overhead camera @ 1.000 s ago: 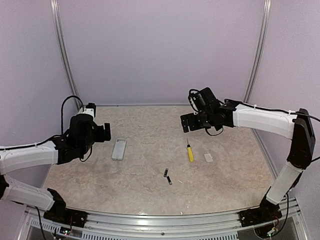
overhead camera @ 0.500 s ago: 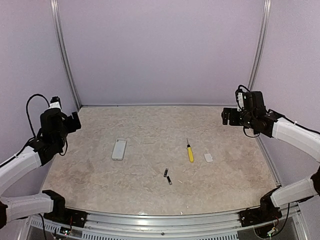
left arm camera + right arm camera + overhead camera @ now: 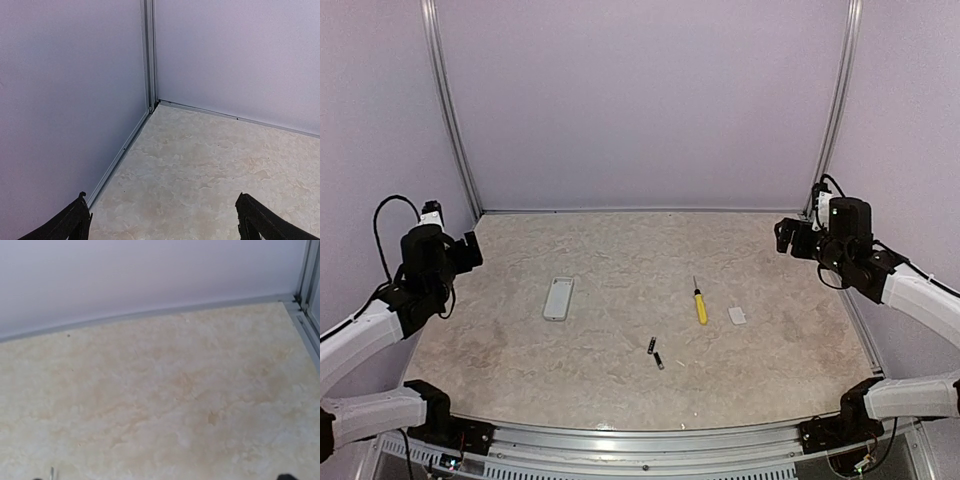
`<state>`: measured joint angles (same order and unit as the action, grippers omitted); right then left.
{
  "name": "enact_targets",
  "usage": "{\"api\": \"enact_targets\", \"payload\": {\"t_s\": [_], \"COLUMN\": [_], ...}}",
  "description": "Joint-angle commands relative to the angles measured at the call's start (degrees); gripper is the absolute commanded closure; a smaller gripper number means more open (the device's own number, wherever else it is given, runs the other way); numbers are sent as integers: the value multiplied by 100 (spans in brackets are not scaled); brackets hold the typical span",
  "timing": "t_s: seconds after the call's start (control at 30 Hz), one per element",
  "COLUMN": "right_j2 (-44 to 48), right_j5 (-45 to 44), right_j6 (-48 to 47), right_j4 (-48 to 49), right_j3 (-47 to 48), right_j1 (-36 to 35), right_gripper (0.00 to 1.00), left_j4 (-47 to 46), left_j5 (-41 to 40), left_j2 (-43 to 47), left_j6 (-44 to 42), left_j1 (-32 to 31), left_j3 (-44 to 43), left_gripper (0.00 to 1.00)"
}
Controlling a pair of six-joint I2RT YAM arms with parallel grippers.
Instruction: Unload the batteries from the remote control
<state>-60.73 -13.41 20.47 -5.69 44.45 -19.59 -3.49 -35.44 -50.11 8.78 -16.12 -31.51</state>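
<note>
**A:** What is seen first?

**B:** A beige marbled tabletop [image 3: 620, 390] is seen, closed in by plain lilac walls [image 3: 640, 100]. The two white-and-black arms are held high at its outer edges, well apart from everything lying on it.

**A:** How are the jaws set?

**B:** The left gripper [image 3: 470, 250] is shown by its wrist camera with its black fingers [image 3: 72, 222] spread wide, and only bare tabletop is framed between them. Of the right gripper [image 3: 785, 236], only the dark fingertips [image 3: 286, 476] are caught at the bottom edge of its own view. They appear to be spread just as wide, and nothing is held.

**A:** Where is the remote control?

**B:** The flat white rectangular remote control [image 3: 558, 297] is laid on the left half of the table. To its right a small yellow-handled screwdriver [image 3: 700, 305] is placed, with a tiny white square cover piece [image 3: 737, 315] just beside it.

**A:** And the batteries?

**B:** The two thin dark batteries [image 3: 655, 352] are found outside the remote on the bare tabletop. They are set close together between remote and screwdriver, nearer the front edge.
</note>
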Motion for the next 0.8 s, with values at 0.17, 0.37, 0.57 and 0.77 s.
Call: {"api": "enact_targets", "payload": {"t_s": [0.17,0.37,0.57,0.77], "right_j2": [137,193,208,80], "right_j5": [145,203,265,314], "right_j6": [1,-57,-72,-131], "right_j4": [346,407,452,340], "right_j3": [-135,-149,-138,9], "right_j1": [14,10,10,15], "right_gripper": [0,0,0,0], "left_j4": [-117,-141,-152,-159], "left_j5": [170,187,187,191], "left_j2": [97,106,132,163], "left_j6": [22,10,2,-4], "left_j1": [36,39,30,34], "left_j3": [83,92,101,118], "left_gripper": [1,1,1,1]}}
